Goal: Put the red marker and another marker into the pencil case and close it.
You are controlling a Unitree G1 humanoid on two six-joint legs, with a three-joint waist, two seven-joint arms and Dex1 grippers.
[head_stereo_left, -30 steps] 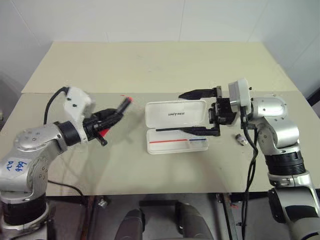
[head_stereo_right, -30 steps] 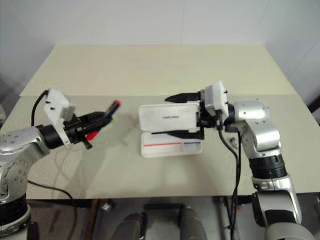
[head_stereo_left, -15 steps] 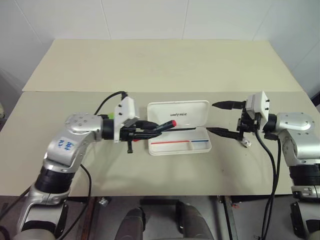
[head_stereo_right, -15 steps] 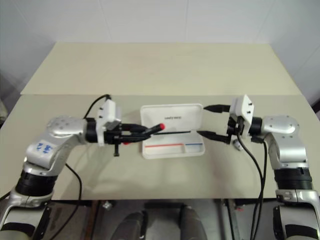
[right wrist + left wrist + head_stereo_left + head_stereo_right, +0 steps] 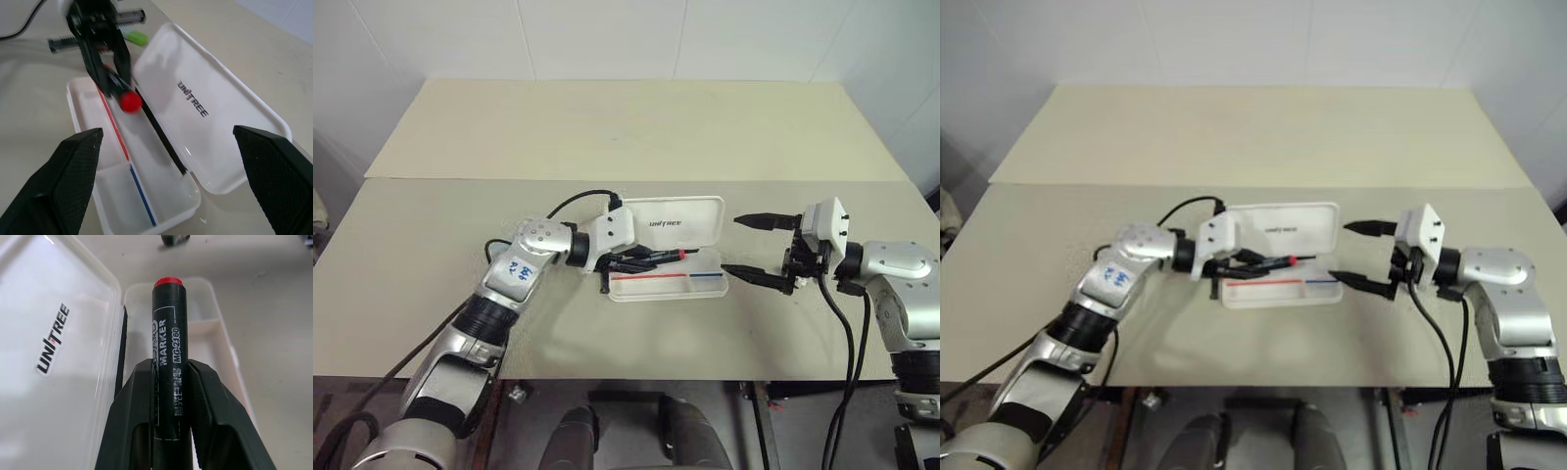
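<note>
Left gripper pinches our red marker over the open pencil case, red tip pointing right. Right gripper waits wide open, empty, right of it. If we release high, it may bounce out; green highlighter waits beyond.

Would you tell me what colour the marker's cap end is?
Bright red, on a black barrel; the red marker shows it best in the right wrist view.

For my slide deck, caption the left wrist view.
Left gripper holds the red marker over the open pencil case.
</note>
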